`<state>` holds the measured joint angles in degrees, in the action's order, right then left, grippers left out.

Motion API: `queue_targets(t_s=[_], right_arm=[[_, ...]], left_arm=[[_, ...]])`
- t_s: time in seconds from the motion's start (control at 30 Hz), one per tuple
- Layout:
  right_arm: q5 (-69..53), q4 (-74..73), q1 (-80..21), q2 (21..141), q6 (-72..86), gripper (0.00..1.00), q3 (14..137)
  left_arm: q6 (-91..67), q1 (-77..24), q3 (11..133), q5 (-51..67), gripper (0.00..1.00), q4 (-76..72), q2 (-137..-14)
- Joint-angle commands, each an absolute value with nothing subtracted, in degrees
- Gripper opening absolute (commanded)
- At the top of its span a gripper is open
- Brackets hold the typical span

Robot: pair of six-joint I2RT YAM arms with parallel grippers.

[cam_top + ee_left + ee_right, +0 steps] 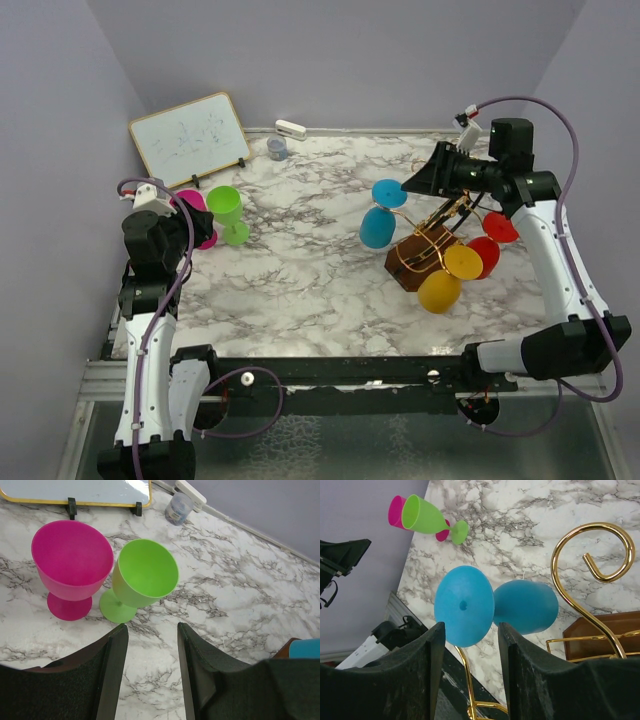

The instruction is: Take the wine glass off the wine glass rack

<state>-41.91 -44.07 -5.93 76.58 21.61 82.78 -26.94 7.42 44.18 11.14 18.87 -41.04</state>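
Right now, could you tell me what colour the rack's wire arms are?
Gold wire arms, clearest in right wrist view.

Blue wine glass (526,607): we see it sideways above the marble, its round foot facing us and its bowl just right of the foot.
Right gripper (469,630): our dark jaws stand apart just below the blue wine glass, with the foot's lower edge dipping between them. We cannot tell if they touch.
Wine glass rack (590,627): it sits right of the blue wine glass, a gold spiral hook above a brown wooden base.
Green glass (422,515), pink glass (395,511): they stand together, well beyond the blue wine glass to the upper left, on the marble table (520,520).
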Motion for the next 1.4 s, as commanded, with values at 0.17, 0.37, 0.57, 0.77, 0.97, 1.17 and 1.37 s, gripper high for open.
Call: queue_targets(t_s=[0.17, 0.37, 0.57, 0.77, 0.97, 1.17, 1.37], right_arm=[[-40.88, -43.86, -5.89, 78.44, 20.04, 0.46, 82.33], [-42.73, -42.95, -5.98, 79.14, 20.19, 0.45, 81.44], [-44.96, -41.60, -6.01, 79.86, 20.82, 0.45, 80.78], [-44.90, -41.44, -6.52, 80.46, 21.23, 0.43, 81.17], [-45.03, -41.04, -7.55, 81.16, 21.35, 0.43, 81.24], [-45.42, -39.64, -8.52, 81.47, 22.34, 0.40, 81.40], [-45.72, -38.32, -8.70, 80.95, 23.28, 0.24, 81.15]], left_arm=[[-27.09, 7.29, 43.96, 12.14, 0.47, 17.34, -40.28], [-27.14, 7.29, 43.97, 12.13, 0.47, 17.37, -40.19], [-27.07, 7.29, 44.03, 12.13, 0.47, 17.43, -40.00], [-27.09, 7.29, 44.05, 12.13, 0.47, 17.49, -40.05], [-27.08, 7.25, 44.03, 12.08, 0.47, 17.42, -40.08], [-27.09, 7.29, 44.00, 12.00, 0.47, 17.46, -40.20], [-27.10, 7.29, 44.04, 11.86, 0.47, 17.53, -40.33]])
